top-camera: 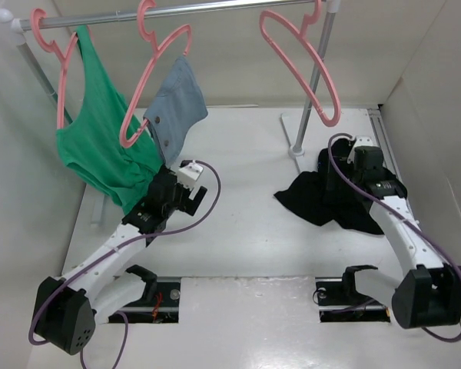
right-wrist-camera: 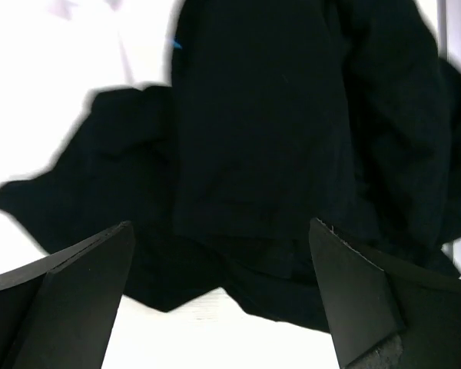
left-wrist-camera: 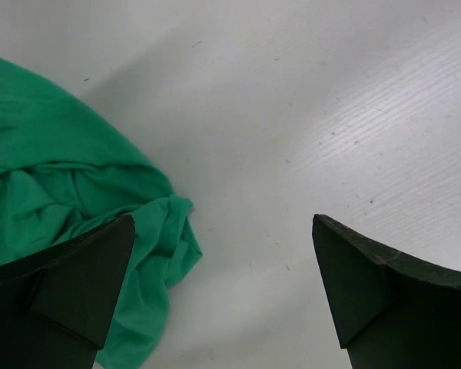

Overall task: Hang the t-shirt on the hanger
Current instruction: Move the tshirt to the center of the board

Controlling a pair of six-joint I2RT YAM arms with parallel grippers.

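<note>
On the right side of the white table [top-camera: 246, 238], near the foot of the metal stand [top-camera: 315, 84], the black short-sleeved cloth t-shirt [top-camera: 323, 198] lies bunched up in a heap. Your right gripper [right-wrist-camera: 219, 231] hangs just above it with its two fingers spread wide and nothing between them, so you hold nothing yet. It looks ready to come down and pinch a fold of the cloth. The thin pink plastic hanger [top-camera: 301, 61] with nothing on it hangs by its hook from the grey rail [top-camera: 215, 8], up behind the shirt, so the shirt has a free place to go. Your left gripper [left-wrist-camera: 223, 231] is wide open too. It sits over bare table, just beside the bottom of the green tank top [left-wrist-camera: 54, 200], which hangs from its own pink hanger on the left and droops down onto the table. A grey-blue buttoned garment [top-camera: 180, 100] hangs on another pink hanger between the two. I think you must first lift the black shirt and find its neck hole, and you cannot tell from here where that hole is. Take care that the left fingers do not catch the green top.
</note>
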